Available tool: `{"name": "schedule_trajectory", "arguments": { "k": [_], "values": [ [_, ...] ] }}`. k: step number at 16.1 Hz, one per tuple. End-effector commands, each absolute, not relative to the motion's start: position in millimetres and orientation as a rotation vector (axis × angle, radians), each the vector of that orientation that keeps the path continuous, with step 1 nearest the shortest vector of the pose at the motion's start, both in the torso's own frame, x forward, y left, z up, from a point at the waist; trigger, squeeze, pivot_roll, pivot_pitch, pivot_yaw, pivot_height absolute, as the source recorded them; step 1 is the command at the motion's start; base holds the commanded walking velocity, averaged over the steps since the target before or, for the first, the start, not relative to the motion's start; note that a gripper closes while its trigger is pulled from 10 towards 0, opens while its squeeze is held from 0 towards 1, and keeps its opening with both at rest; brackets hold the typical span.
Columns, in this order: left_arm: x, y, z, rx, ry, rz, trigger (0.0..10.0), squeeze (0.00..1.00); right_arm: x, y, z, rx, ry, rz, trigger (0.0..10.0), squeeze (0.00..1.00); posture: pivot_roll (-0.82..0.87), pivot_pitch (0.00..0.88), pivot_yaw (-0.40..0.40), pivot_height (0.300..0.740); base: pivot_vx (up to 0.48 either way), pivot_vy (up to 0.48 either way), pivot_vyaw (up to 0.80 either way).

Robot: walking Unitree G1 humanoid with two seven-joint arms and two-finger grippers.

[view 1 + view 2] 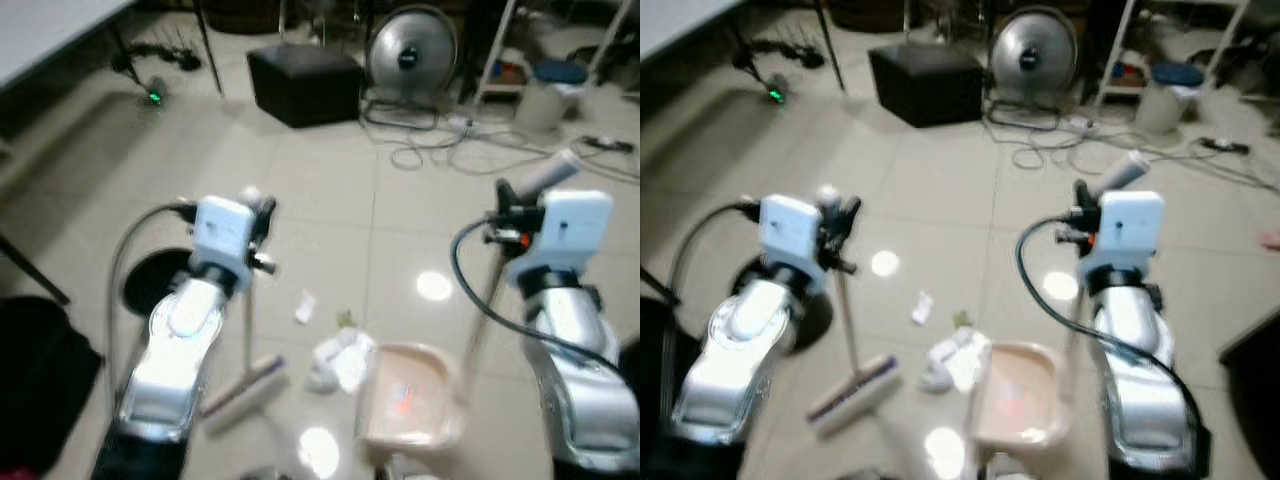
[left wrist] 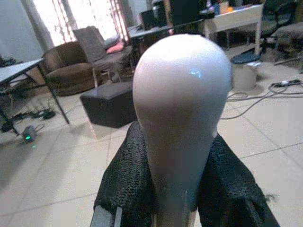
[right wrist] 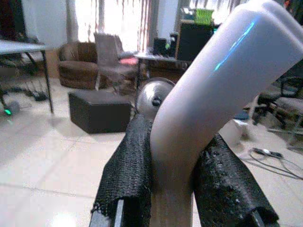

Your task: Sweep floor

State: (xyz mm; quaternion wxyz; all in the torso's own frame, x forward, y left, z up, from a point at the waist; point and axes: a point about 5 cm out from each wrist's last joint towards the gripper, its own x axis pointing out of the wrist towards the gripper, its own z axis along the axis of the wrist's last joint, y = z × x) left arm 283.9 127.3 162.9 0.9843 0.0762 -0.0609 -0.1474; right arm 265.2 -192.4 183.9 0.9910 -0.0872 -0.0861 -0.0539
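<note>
While fingers point(image 2: 125, 182) clamp it, broom handle point(image 2: 181, 113) (white) protrudes.

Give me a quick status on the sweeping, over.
Left gripper shut on broom handle, right gripper shut on dustpan handle. Broom head beside crumpled paper at dustpan mouth. Small scrap loose on the tiles; cables ahead.

upright broom point(image 1: 850, 340) beside pink dustpan point(image 1: 1018, 398)
</note>
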Motion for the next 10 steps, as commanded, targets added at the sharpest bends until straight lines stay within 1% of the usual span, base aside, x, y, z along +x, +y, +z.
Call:
{"name": "schedule_trajectory", "arguments": {
  "k": [1,10],
  "values": [
    [284.1,130.8,172.4,0.155,-0.16,-0.289,10.0,0.0,265.1,-187.1,190.5,-0.196,-0.211,-0.092,10.0,0.0,-0.04,0.091,0.01,0.74,0.289,0.0,0.0],
    [287.5,126.5,174.0,0.159,-0.161,-0.316,10.0,0.0,264.8,-187.8,183.6,-0.177,-0.209,-0.11,10.0,0.0,-0.04,0.087,0.03,0.74,0.29,0.0,0.0]
  ]
}}
